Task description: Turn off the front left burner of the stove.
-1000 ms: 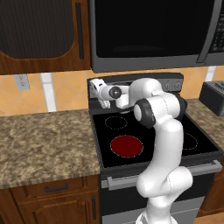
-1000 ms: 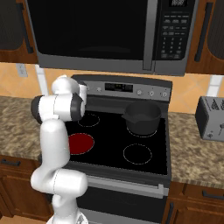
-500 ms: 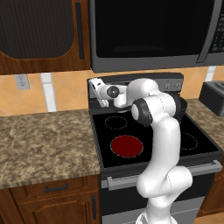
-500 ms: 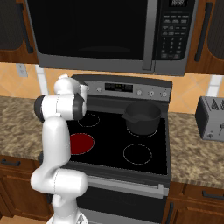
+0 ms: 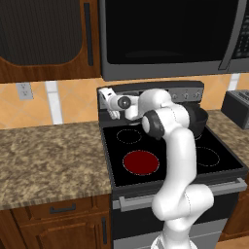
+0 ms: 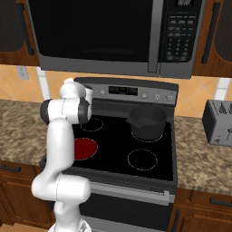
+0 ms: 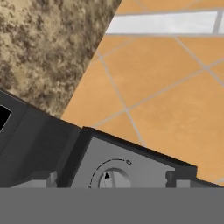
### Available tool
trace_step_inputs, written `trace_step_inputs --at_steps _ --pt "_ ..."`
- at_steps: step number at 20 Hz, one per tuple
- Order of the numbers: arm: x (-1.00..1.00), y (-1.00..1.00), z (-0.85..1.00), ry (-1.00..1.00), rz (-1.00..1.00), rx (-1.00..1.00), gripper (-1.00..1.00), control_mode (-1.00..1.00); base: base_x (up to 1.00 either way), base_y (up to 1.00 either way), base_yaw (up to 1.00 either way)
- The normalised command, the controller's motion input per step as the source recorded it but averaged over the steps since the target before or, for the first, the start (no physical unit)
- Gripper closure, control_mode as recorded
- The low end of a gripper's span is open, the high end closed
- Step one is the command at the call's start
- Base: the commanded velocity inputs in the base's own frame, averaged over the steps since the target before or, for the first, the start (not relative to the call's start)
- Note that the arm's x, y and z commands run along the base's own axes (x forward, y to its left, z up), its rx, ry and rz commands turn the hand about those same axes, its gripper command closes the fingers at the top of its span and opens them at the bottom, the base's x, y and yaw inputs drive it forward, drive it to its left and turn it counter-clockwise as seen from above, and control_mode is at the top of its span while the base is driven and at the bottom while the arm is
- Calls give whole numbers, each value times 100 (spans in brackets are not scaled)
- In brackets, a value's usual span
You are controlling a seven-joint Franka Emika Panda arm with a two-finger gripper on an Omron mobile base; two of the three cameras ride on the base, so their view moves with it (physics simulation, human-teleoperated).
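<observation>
Little has changed over the last second: our wide-open, empty end effector [image 5: 110, 103] hovers at the stove's [image 6: 149, 174] back-left corner knob [image 7: 110, 179], while the front left burner [image 5: 141, 162] glows red.

arm: upright from the base, elbow bent, forearm reaching far and left
gripper [image 5: 108, 101]: jaws spread wide, holding nothing

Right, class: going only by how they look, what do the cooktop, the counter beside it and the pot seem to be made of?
Cooktop: looks like smooth black glass, flat and glossy, with thin white rings drawn on it.
Counter: looks like polished granite or a stone imitation, going by the brown and grey speckle.
Pot: probably dark metal with a matte finish; the render leaves it open.
</observation>
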Motion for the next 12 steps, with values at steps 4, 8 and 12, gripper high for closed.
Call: trace_step_inputs --at_steps 4,8,12 --pt "30 -13 -6 0 0 0 -100 -100 0 0 0" --pt "29 -6 -5 0 0 0 -100 -100 0 0 0" --pt "26 0 -3 0 0 0 -100 -100 0 0 0"
